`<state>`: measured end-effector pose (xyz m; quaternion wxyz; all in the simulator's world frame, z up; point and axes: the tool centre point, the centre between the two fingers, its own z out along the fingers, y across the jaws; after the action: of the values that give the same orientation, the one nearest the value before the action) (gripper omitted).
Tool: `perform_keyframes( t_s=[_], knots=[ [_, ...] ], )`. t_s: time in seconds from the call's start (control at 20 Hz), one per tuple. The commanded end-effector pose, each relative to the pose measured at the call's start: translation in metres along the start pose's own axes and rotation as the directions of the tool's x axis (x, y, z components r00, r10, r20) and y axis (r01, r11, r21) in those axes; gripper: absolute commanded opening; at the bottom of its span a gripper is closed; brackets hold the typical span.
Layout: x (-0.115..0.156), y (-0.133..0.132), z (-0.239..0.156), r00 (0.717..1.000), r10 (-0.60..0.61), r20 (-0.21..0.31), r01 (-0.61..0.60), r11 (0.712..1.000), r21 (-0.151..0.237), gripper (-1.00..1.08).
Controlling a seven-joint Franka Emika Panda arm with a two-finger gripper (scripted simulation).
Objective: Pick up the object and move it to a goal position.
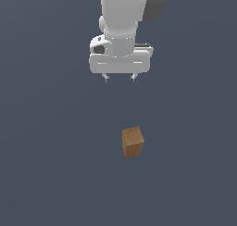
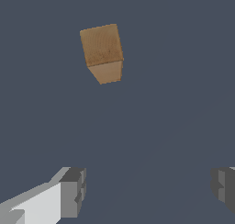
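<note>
The object (image 1: 133, 141) is a small brown wood-textured block resting on the dark grey floor, a little to the exterior view's right of centre. My white gripper (image 1: 120, 77) hangs well above and behind it, pointing down, fingers spread wide with nothing between them. In the wrist view the block (image 2: 103, 52) lies far from my gripper (image 2: 149, 188), whose two grey fingertips (image 2: 73, 191) stand apart at the picture's edge. No goal marker shows.
A plain dark grey surface (image 1: 46, 174) stretches in every direction around the block. The white arm (image 1: 122, 12) rises out of the exterior view's upper edge.
</note>
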<state>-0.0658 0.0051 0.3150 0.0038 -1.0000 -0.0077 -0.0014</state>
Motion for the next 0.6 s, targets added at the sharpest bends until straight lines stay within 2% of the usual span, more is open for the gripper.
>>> perform_keyframes(
  t_s=[0.0,0.55],
  knots=[
    [0.0,0.0,0.0,1.0,0.0,0.0,0.0,1.0,0.0,1.0],
    [0.0056,-0.0043,0.0009,1.0,-0.01,-0.004,0.01,1.0,-0.019,1.0]
  ],
)
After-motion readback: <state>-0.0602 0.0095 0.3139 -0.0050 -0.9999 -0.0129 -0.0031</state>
